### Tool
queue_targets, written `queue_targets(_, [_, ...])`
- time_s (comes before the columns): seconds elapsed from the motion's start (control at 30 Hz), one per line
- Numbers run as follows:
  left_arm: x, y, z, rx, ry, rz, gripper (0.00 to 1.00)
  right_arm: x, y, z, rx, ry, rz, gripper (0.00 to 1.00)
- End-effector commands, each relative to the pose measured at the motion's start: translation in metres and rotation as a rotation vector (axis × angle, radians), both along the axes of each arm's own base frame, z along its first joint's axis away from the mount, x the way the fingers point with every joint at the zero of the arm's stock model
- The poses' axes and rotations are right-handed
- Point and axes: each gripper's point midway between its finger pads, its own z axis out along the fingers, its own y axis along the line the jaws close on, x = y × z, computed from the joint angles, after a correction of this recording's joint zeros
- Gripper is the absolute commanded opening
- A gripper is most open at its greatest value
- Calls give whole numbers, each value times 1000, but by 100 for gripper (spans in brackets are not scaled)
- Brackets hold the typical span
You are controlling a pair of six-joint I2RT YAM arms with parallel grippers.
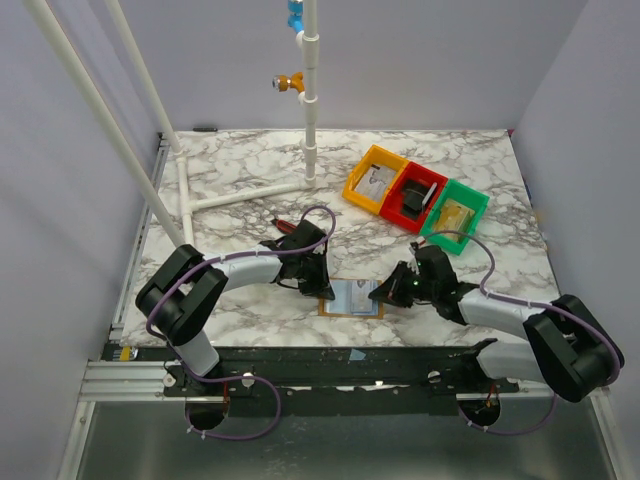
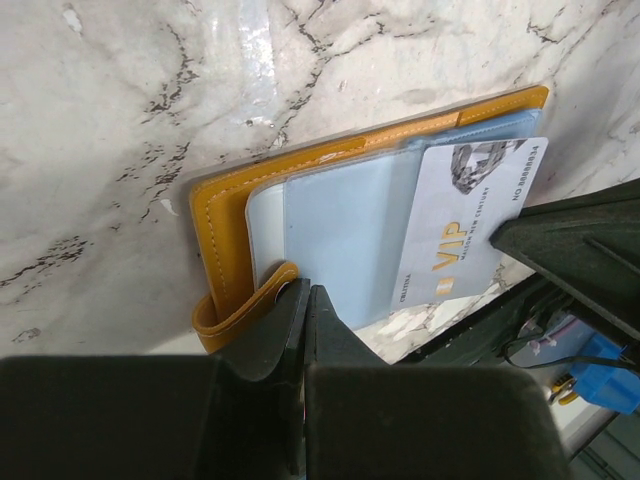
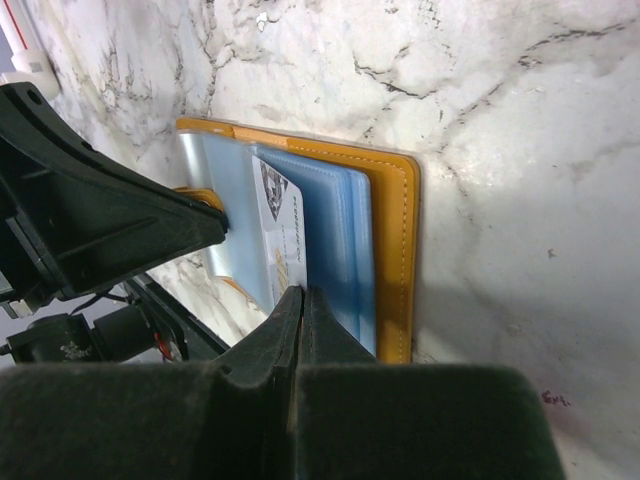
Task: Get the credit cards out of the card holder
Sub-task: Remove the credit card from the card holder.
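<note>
a lab test cell: marble-print table (image 1: 240, 175), plain grey walls (image 1: 60, 200), pvc frame (image 1: 310, 90)

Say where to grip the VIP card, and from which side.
Pinch the VIP card at its free end, tilted out of the card holder pocket, coming from the open side opposite the stitched brown border; its raised edge can be pinched directly.

Pale grey links (image 1: 245, 268), black joints (image 1: 185, 290), purple cables (image 1: 320, 208); left pincer (image 2: 303, 295) and right pincer (image 3: 301, 295) black
</note>
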Motion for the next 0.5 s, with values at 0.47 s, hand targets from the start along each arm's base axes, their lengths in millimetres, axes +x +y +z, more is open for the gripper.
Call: queue_targets(0.47, [18, 5, 35, 34, -82, 6, 0, 11, -2, 30, -1, -49, -14, 1])
